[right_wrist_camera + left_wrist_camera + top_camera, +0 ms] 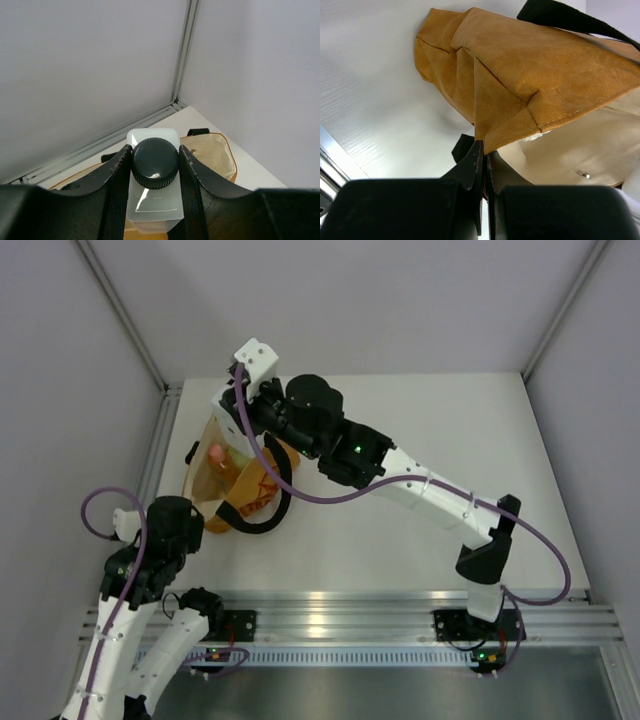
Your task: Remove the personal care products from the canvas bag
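The mustard-orange canvas bag (245, 495) lies open at the table's left, and an orange bottle with a pink cap (217, 462) shows inside it. My right gripper (155, 165) is shut on the clear-white squarish bottle with a black cap (154, 202) and holds it above the bag's cream lining (212, 150). In the top view this bottle (228, 408) hangs over the bag's far end. My left gripper (484, 150) is shut on a folded edge of the bag (530, 70) at its near end. The green bottle shows beside the orange one; the beige bottle is hidden.
A black strap handle (565, 17) crosses the bag's top, and another (262, 523) loops on the table beside it. Enclosure walls stand close on the left and back (90, 75). An aluminium rail (340, 610) runs along the near edge.
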You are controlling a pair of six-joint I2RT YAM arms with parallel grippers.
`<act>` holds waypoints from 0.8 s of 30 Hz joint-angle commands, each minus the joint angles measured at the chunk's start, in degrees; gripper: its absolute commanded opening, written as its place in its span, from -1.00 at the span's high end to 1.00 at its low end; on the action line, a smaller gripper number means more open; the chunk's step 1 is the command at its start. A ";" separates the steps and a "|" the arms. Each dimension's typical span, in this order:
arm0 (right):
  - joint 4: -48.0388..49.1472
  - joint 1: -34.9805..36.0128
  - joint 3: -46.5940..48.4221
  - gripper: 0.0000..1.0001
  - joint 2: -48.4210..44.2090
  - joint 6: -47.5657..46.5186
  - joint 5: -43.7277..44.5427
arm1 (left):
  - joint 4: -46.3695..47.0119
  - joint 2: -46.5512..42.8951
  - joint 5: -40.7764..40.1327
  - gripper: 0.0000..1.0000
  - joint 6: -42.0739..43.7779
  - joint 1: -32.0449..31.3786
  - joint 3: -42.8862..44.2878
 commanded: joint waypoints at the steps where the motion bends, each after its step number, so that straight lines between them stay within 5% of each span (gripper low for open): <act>1: 8.52 0.47 5.37 1.00 -7.76 -3.56 3.24 | -2.83 -0.89 -0.55 1.00 -1.29 0.01 -0.71; 12: 7.99 -2.69 0.98 1.00 -11.81 -3.83 7.46 | -2.92 -0.54 -0.90 1.00 -1.64 0.01 -0.63; 24: 16.24 -13.94 -25.81 1.00 -25.69 3.99 7.90 | -3.01 -1.51 -0.73 1.00 -0.76 0.01 -0.89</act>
